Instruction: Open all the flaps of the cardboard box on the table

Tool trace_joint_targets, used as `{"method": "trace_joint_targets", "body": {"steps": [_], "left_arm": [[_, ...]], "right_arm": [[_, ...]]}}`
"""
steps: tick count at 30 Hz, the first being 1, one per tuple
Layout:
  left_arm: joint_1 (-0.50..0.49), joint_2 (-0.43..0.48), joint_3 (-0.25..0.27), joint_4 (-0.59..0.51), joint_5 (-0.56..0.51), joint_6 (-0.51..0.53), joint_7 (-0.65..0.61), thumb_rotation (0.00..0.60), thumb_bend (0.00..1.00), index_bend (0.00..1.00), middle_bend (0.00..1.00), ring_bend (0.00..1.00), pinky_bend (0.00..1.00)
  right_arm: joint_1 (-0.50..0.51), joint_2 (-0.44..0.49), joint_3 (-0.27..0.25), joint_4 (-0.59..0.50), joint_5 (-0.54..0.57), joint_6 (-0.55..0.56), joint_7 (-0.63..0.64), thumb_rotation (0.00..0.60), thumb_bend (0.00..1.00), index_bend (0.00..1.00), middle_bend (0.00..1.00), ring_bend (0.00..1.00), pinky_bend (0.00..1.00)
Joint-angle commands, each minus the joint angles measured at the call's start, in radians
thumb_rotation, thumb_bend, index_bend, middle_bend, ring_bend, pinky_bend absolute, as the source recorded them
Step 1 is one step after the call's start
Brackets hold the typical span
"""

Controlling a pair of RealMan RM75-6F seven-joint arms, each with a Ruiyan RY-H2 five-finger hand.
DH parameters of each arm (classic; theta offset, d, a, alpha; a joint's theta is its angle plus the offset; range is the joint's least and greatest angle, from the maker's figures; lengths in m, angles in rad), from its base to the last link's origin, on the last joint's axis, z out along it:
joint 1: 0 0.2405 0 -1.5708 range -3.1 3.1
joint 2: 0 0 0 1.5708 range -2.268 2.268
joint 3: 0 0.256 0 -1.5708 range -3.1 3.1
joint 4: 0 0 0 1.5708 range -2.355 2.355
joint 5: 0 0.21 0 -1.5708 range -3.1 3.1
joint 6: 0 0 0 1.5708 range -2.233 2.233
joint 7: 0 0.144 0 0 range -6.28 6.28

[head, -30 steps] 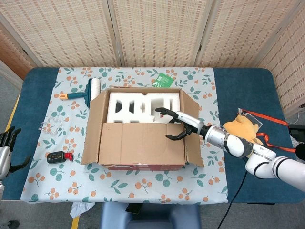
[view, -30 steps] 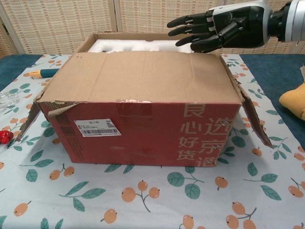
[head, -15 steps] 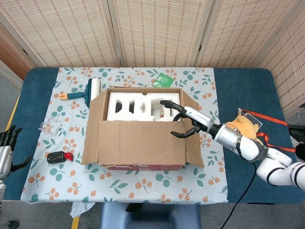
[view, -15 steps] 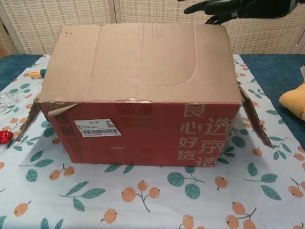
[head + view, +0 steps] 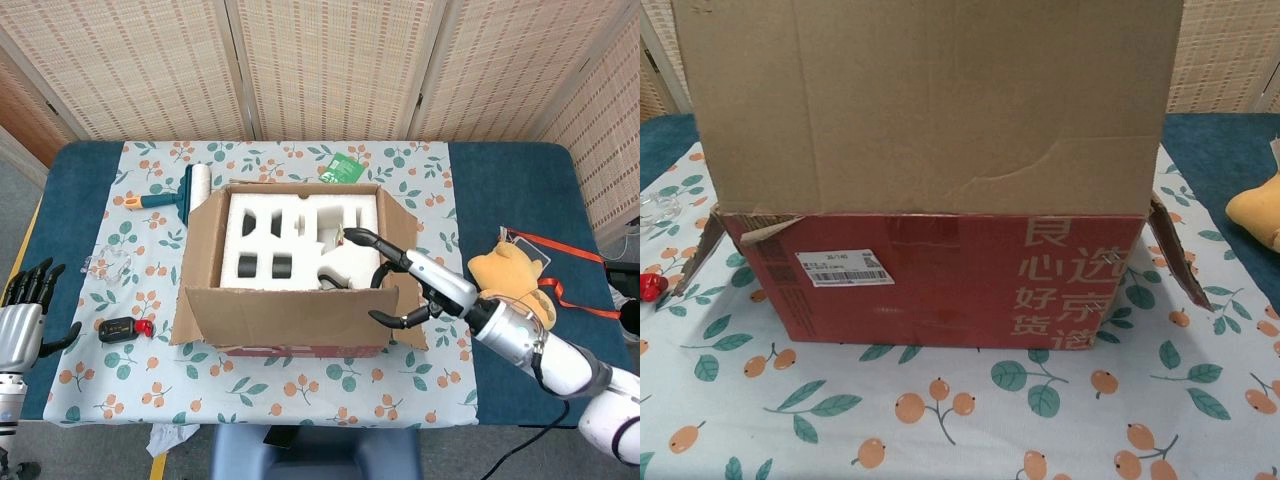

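In the chest view the front flap [image 5: 930, 105] stands up and hides the inside of the cardboard box [image 5: 940, 275] and the right robot hand. From the head view the box sits mid tabletop [image 5: 500, 180] on a flowery cloth [image 5: 150, 270]. It's brown card w/ a red front; inside is white foam [image 5: 300, 240], blocky w/ cut-out holes. The right robot hand [image 5: 405, 285] is spread wide, fingers over the box's right front corner by the front flap; can't tell if it touches. The left robot hand [image 5: 25, 315], at the left edge, is loose w/ fingers apart, holding nothing.
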Motion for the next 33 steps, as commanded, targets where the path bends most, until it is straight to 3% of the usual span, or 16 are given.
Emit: {"method": "trace_joint_targets", "body": {"steps": [1, 9, 14, 17, 21, 23, 25, 27, 29, 33], "left_arm": [[-0.006, -0.003, 0.004, -0.005, 0.012, -0.001, 0.002, 0.6, 0.34, 0.0, 0.0, 0.0, 0.0], [-0.013, -0.012, 0.019, -0.014, 0.054, 0.011, 0.025, 0.6, 0.34, 0.0, 0.0, 0.0, 0.0], [-0.014, -0.008, 0.029, -0.023, 0.066, 0.009, 0.036, 0.6, 0.34, 0.0, 0.0, 0.0, 0.0], [-0.016, 0.001, 0.039, -0.032, 0.071, -0.002, 0.039, 0.6, 0.34, 0.0, 0.0, 0.0, 0.0], [-0.019, 0.015, 0.047, -0.042, 0.069, -0.019, 0.04, 0.6, 0.34, 0.0, 0.0, 0.0, 0.0], [-0.019, 0.019, 0.049, -0.045, 0.067, -0.024, 0.041, 0.6, 0.34, 0.0, 0.0, 0.0, 0.0], [-0.019, 0.021, 0.051, -0.046, 0.068, -0.023, 0.046, 0.6, 0.34, 0.0, 0.0, 0.0, 0.0], [-0.017, 0.016, 0.051, -0.036, 0.092, -0.001, 0.039, 0.6, 0.34, 0.0, 0.0, 0.0, 0.0], [-0.012, 0.008, 0.051, -0.023, 0.106, 0.023, 0.041, 0.6, 0.34, 0.0, 0.0, 0.0, 0.0], [-0.005, -0.005, 0.051, -0.013, 0.12, 0.051, 0.047, 0.6, 0.34, 0.0, 0.0, 0.0, 0.0]], "right_arm": [[-0.084, 0.07, -0.042, -0.128, -0.048, 0.038, -0.107, 0.6, 0.41, 0.0, 0.0, 0.0, 0.42], [-0.246, 0.124, -0.154, -0.251, -0.209, 0.111, -0.273, 0.6, 0.41, 0.0, 0.0, 0.0, 0.42], [-0.312, 0.122, -0.162, -0.224, -0.245, 0.178, -0.354, 0.6, 0.41, 0.0, 0.0, 0.0, 0.4], [-0.35, 0.093, -0.144, -0.182, -0.228, 0.214, -0.46, 0.6, 0.41, 0.0, 0.0, 0.0, 0.32], [-0.417, 0.021, -0.112, -0.079, -0.161, 0.248, -0.714, 0.6, 0.41, 0.0, 0.0, 0.0, 0.03], [-0.466, -0.036, -0.092, -0.021, -0.115, 0.287, -0.885, 0.6, 0.41, 0.0, 0.0, 0.0, 0.0], [-0.543, -0.132, -0.06, 0.057, -0.048, 0.369, -1.14, 0.6, 0.41, 0.0, 0.0, 0.0, 0.0], [-0.622, -0.267, -0.018, 0.144, 0.008, 0.488, -1.388, 0.6, 0.41, 0.0, 0.0, 0.0, 0.0], [-0.664, -0.37, -0.003, 0.213, 0.026, 0.553, -1.464, 0.6, 0.41, 0.0, 0.0, 0.0, 0.0], [-0.687, -0.431, -0.018, 0.32, 0.068, 0.523, -1.352, 0.6, 0.41, 0.0, 0.0, 0.0, 0.0]]}}
